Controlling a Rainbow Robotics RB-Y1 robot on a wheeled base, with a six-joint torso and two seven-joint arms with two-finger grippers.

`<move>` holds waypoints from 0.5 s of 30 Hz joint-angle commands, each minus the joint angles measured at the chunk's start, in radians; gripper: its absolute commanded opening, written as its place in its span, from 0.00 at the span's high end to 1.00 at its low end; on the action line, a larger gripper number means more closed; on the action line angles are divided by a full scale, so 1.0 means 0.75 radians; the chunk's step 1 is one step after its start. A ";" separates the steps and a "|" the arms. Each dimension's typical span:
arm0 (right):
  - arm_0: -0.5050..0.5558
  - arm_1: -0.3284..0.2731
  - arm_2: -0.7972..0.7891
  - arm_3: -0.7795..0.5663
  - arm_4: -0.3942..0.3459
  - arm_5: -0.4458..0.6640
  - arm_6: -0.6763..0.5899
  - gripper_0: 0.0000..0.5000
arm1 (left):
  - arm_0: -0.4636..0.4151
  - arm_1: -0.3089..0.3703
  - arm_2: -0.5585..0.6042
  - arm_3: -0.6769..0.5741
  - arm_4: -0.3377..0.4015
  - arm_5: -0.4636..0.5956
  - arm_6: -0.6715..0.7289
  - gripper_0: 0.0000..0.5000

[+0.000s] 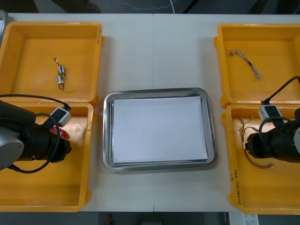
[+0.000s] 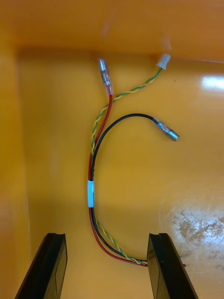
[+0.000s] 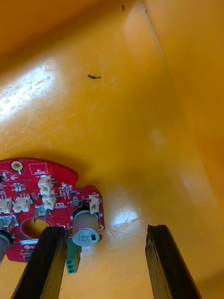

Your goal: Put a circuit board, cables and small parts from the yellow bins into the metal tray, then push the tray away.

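My left gripper (image 3: 107,264) is open, low inside the near left yellow bin (image 1: 44,197). A round red circuit board (image 3: 46,205) lies on the bin floor, with its edge under one finger (image 3: 44,261) and most of it outside the gap. In the front view a sliver of the board (image 1: 60,132) shows beside the left arm. My right gripper (image 2: 106,266) is open over the near right bin (image 1: 262,201). A bundle of red, black and green-yellow cables (image 2: 91,187) lies on that bin's floor, running down between the fingers. The metal tray (image 1: 159,165), white inside, sits between the bins.
The far left bin (image 1: 28,33) holds small metal parts (image 1: 60,75). In the far right bin (image 1: 281,33) lies a thin twisted cable (image 1: 244,61). Bin walls stand close to both grippers. Bare table lies beyond the tray.
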 commanded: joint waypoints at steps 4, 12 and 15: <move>0.039 0.017 0.036 0.074 0.015 -0.121 -0.036 0.00 | 0.031 -0.014 -0.051 0.032 -0.041 -0.075 0.034 0.00; 0.039 0.017 0.060 0.141 0.015 -0.221 -0.042 0.00 | 0.033 -0.014 -0.060 0.034 -0.039 -0.075 0.032 0.00; 0.039 0.017 0.073 0.153 0.015 -0.238 -0.046 0.00 | 0.035 -0.014 -0.062 0.034 -0.041 -0.075 0.032 0.00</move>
